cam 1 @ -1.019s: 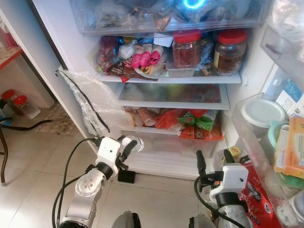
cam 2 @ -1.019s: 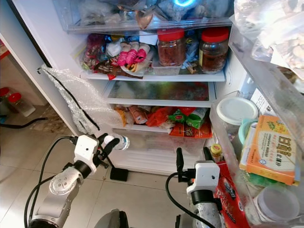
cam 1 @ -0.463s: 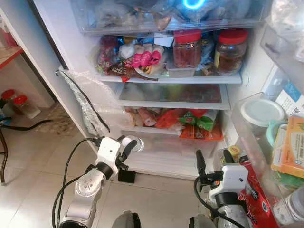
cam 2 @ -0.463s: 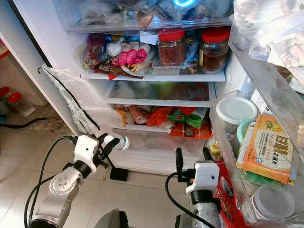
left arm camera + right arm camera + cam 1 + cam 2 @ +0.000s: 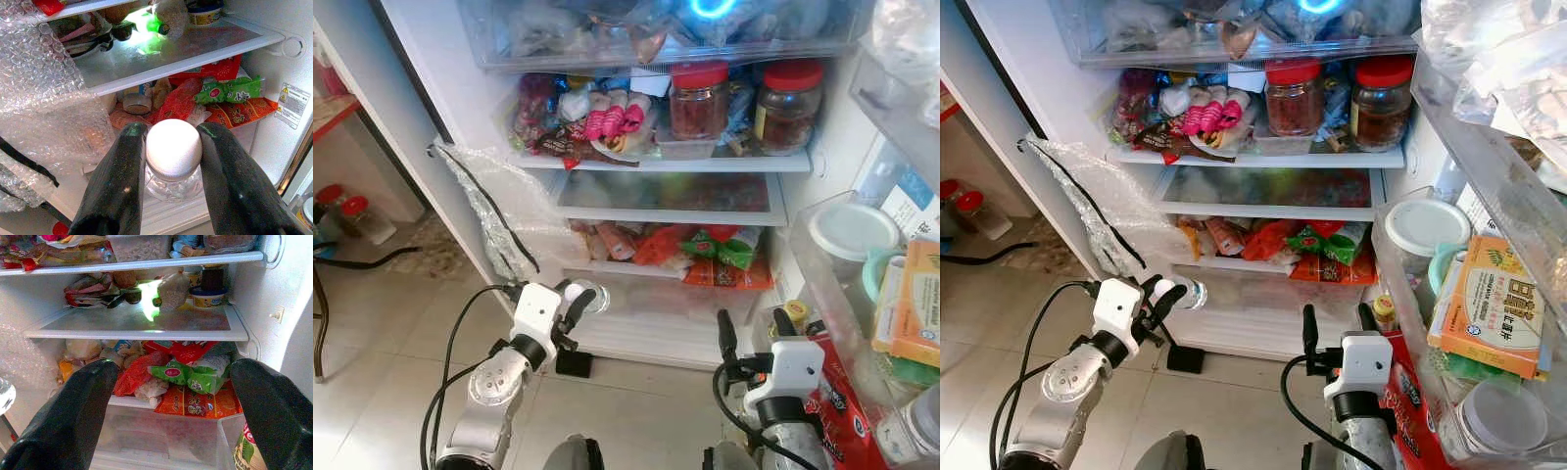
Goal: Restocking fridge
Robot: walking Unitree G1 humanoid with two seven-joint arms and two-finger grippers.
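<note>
Below, left claw [image 5: 168,161] around bottle [image 5: 173,156]

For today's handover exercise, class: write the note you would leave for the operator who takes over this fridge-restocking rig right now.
Left gripper: shut on a clear water bottle with a white cap, held just below the cap, low in front of the open fridge.
Right gripper: open, holding nothing, raised beside the door shelf.
Fridge: the top shelf holds two red-lidded jars and snack packets; the glass shelf below has bare space at its front; red and green packets lie under it.
Done: bottle in hand at the fridge.
Left: place the bottle, probably on the glass shelf, then release.
</note>
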